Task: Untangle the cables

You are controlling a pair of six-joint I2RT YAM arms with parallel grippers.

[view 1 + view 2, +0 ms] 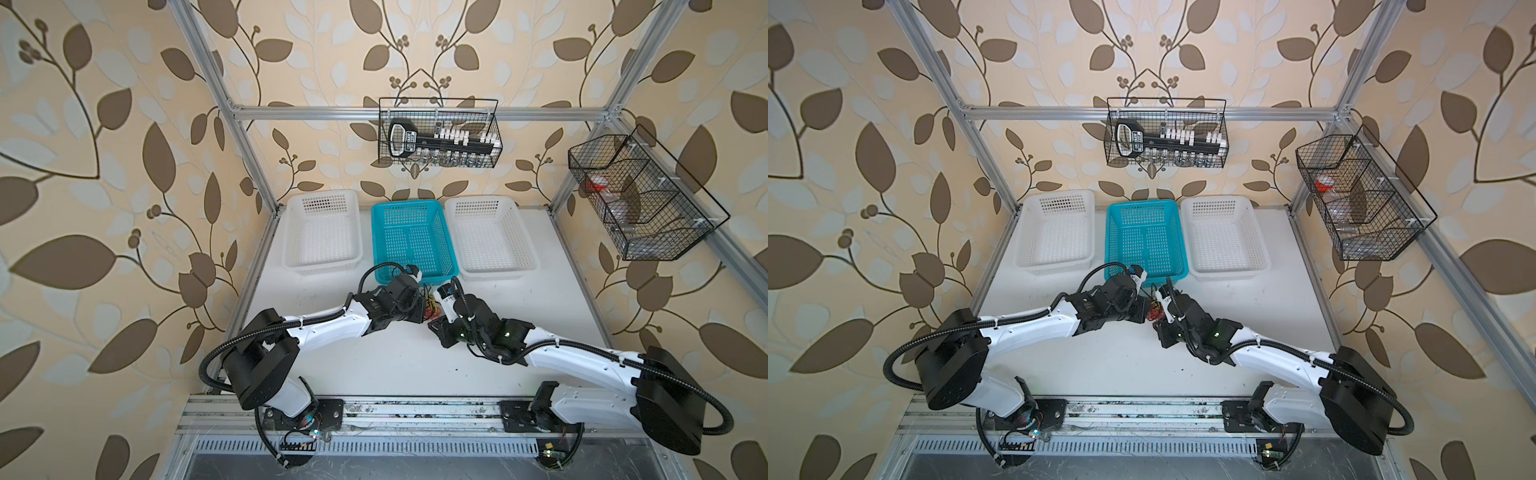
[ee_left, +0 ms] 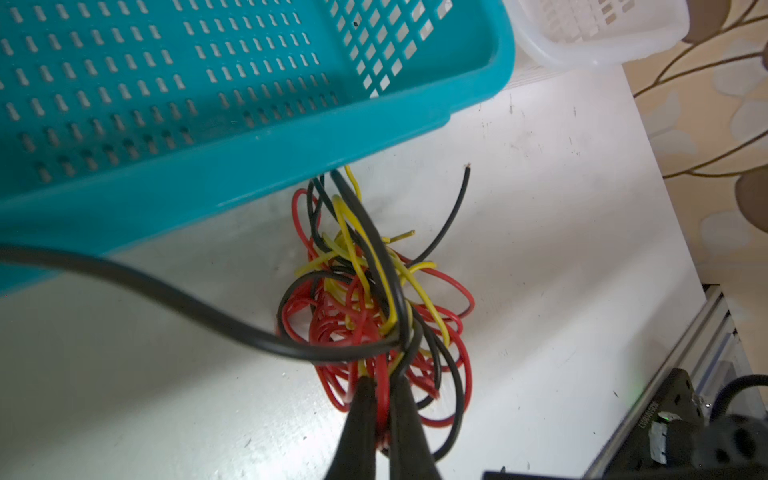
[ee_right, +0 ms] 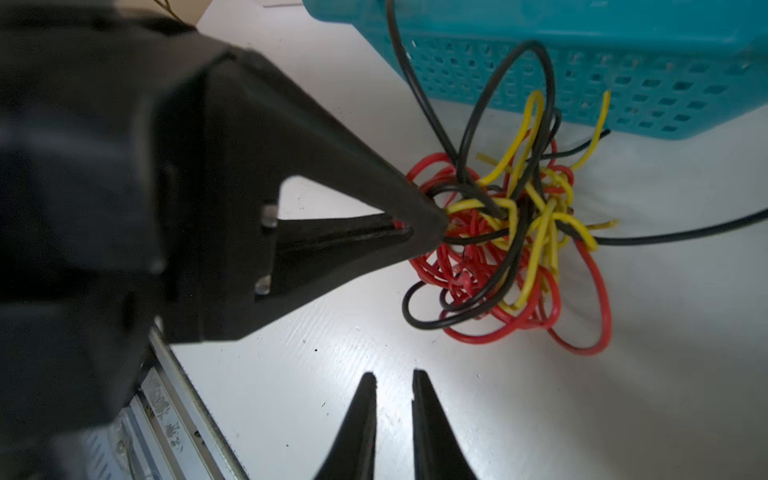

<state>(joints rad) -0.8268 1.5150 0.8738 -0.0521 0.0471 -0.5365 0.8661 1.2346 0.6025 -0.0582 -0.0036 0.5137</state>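
While my left claw [image 2: 383, 384] pinches the cables [image 2: 374, 307] by a red loop, the tangle sits midway between the desk's [image 2: 561, 249] side edges, just beside the teal basket [image 2: 249, 178]; right claw [image 3: 392, 380] slightly spread, near it.

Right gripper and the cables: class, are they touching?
Apart. The right wrist view shows bare table between the right gripper and the cables.

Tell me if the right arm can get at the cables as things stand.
Probably yes. The right end effector hangs just short of the cables with only bare table between. The left end effector grips them from one side, so watch it.
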